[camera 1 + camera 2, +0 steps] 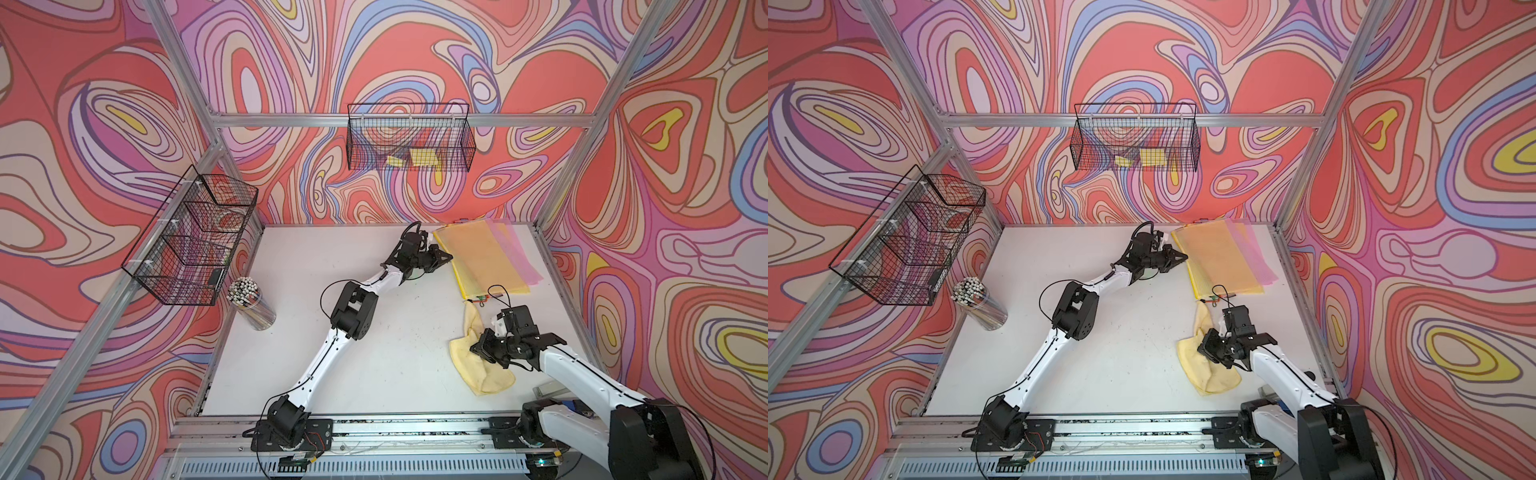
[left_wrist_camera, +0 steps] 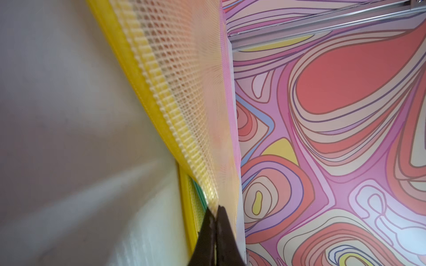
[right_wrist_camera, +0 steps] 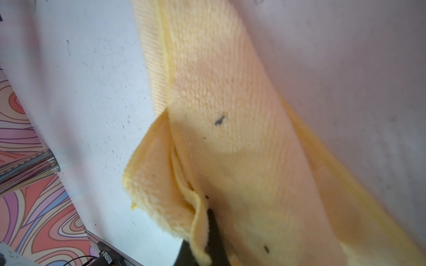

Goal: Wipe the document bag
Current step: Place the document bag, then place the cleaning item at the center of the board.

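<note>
Two grips set.
Your left end effector [image 2: 216, 208] clamps the document bag [image 2: 184, 92], your right end effector [image 3: 207, 217] the cloth [image 3: 230, 103]; wipe away from the pinned edge.

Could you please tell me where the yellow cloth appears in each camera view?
Top view: cloth on the robot's right, near the front, held by the right pincer.
Top view: cloth in the same spot.
Left wrist: not in it.
Right wrist: cloth fills the middle.
Shared landmark: the white table, in all four.
</note>
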### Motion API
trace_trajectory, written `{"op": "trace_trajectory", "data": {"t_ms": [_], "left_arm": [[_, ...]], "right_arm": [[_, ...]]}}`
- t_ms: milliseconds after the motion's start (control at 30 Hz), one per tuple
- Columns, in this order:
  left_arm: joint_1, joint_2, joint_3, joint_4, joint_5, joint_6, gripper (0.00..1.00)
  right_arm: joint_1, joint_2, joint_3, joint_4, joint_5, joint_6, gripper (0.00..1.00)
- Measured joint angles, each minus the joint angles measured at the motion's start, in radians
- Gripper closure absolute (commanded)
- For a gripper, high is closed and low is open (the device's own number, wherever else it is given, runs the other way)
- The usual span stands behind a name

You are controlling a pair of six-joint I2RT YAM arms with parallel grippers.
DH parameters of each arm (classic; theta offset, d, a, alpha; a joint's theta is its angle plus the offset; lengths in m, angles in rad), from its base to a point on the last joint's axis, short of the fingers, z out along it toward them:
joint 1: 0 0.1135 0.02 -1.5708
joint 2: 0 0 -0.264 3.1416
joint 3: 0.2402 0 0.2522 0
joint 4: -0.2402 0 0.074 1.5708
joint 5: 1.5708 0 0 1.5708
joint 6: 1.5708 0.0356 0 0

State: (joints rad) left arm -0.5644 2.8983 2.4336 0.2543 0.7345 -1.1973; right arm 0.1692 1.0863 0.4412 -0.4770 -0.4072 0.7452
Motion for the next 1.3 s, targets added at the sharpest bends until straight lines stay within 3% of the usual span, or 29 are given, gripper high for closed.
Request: {"op": "trace_trajectory", "data": {"t_ms": [33, 100, 200, 233, 367, 533, 667, 867, 1100, 1133, 1200, 1267, 1300], "left_arm": [[-0.002, 0.000, -0.006, 0.000, -0.002, 0.000, 0.84], [-0.006, 0.000, -0.018, 0.006, 0.001, -0.003, 0.47], [-0.010, -0.008, -0.021, 0.000, 0.001, 0.015, 0.04], [-0.011, -0.022, -0.022, -0.017, 0.000, 0.043, 0.01], [-0.026, -0.169, -0.106, -0.185, -0.070, 0.205, 0.01], [-0.037, -0.455, -0.311, -0.393, -0.220, 0.415, 0.01], [-0.031, -0.688, -0.476, -0.538, -0.384, 0.569, 0.01], [0.062, -1.049, -0.917, -0.562, -0.527, 0.657, 0.01], [0.156, -1.368, -1.288, -0.563, -0.687, 0.712, 0.01], [0.167, -1.414, -1.326, -0.560, -0.704, 0.718, 0.01], [0.195, -1.491, -1.393, -0.550, -0.720, 0.727, 0.01], [0.237, -1.560, -1.455, -0.543, -0.732, 0.737, 0.01], [0.256, -1.585, -1.478, -0.542, -0.737, 0.745, 0.01]], "right_arm": [[0.000, 0.000, 0.000, -0.003, 0.000, 0.000, 1.00], [0.000, 0.000, 0.000, -0.008, 0.000, 0.000, 1.00], [0.000, 0.000, 0.002, -0.013, -0.001, -0.001, 1.00], [0.000, 0.001, 0.006, -0.014, -0.002, -0.002, 1.00], [0.000, 0.018, 0.051, -0.018, -0.013, -0.009, 1.00], [0.010, 0.057, 0.123, -0.018, -0.026, -0.022, 1.00], [0.099, 0.139, 0.239, -0.015, -0.010, -0.030, 1.00], [0.296, 0.463, 0.581, 0.025, 0.040, -0.058, 1.00], [0.299, 0.872, 1.028, -0.003, 0.241, -0.119, 1.00], [0.294, 0.918, 1.080, -0.006, 0.265, -0.126, 0.94], [0.282, 0.990, 1.155, -0.005, 0.296, -0.133, 0.66], [0.271, 1.027, 1.181, 0.001, 0.314, -0.145, 0.08], [0.266, 1.031, 1.179, 0.000, 0.319, -0.146, 0.02]]}}
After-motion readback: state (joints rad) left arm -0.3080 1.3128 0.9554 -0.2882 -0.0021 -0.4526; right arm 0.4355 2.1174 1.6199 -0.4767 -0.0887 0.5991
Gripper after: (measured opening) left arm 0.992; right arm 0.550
